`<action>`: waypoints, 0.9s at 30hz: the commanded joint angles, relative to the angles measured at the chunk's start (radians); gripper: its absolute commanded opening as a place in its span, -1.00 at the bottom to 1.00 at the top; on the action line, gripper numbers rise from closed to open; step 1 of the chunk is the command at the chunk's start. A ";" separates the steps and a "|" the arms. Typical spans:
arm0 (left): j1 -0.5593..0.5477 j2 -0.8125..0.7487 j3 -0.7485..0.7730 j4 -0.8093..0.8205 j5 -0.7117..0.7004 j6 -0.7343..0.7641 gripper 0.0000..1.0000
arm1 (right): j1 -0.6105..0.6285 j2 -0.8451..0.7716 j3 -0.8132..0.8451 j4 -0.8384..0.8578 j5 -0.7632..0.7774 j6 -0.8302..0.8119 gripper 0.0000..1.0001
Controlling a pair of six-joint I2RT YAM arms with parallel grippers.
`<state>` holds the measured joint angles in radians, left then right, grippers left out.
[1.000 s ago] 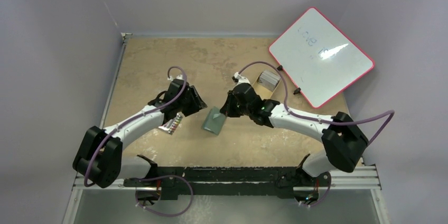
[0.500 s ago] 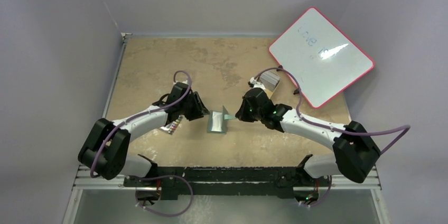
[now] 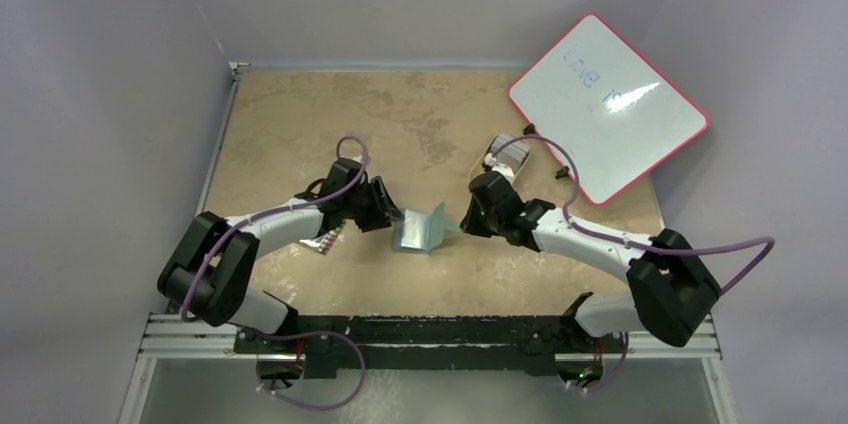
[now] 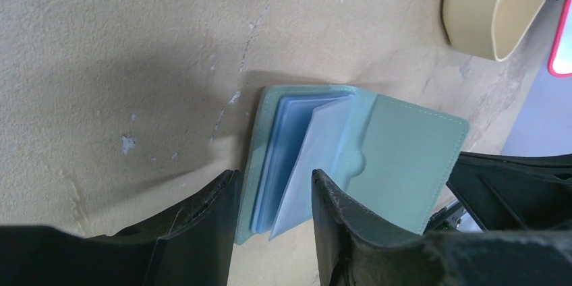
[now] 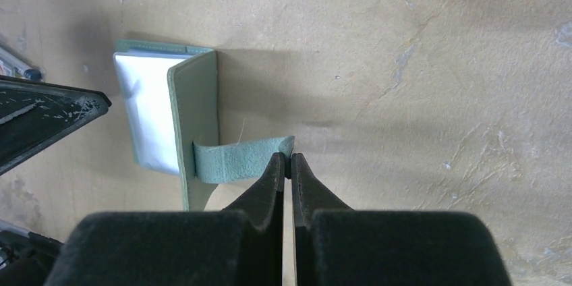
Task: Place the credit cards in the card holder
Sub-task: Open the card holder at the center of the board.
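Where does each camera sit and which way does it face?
Top external: above, behind the robot, looking down at the table; left arm, right arm show.
Left wrist: on the left arm, facing the opened dull-green folding wallet; its fingers flank it.
Right wrist: on the right arm, facing down; its fingers pinch the wallet's tab.
All share the wallet.

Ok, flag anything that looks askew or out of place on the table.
The card holder is not lying flat: the right tool pinches its side tab and holds one cover up off the table. The whiteboard sits skewed, overhanging the far right corner. Nothing looks spilled or damaged.
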<state>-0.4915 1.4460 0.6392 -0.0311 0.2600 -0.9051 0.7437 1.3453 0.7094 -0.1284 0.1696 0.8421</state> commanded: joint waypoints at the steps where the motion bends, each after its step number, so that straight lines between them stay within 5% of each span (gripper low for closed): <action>1: -0.004 0.022 -0.013 0.043 0.023 0.016 -0.15 | -0.015 -0.012 -0.022 -0.009 0.038 0.027 -1.00; 17: -0.007 0.052 -0.028 0.087 0.031 0.009 -0.18 | -0.033 0.001 -0.046 -0.005 0.040 0.035 -1.00; 27: -0.007 0.018 -0.027 0.031 -0.042 0.012 -0.44 | -0.038 0.008 -0.051 -0.003 0.040 0.033 -1.00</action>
<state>-0.4934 1.5013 0.6106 0.0048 0.2634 -0.8989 0.7109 1.3552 0.6613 -0.1303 0.1745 0.8642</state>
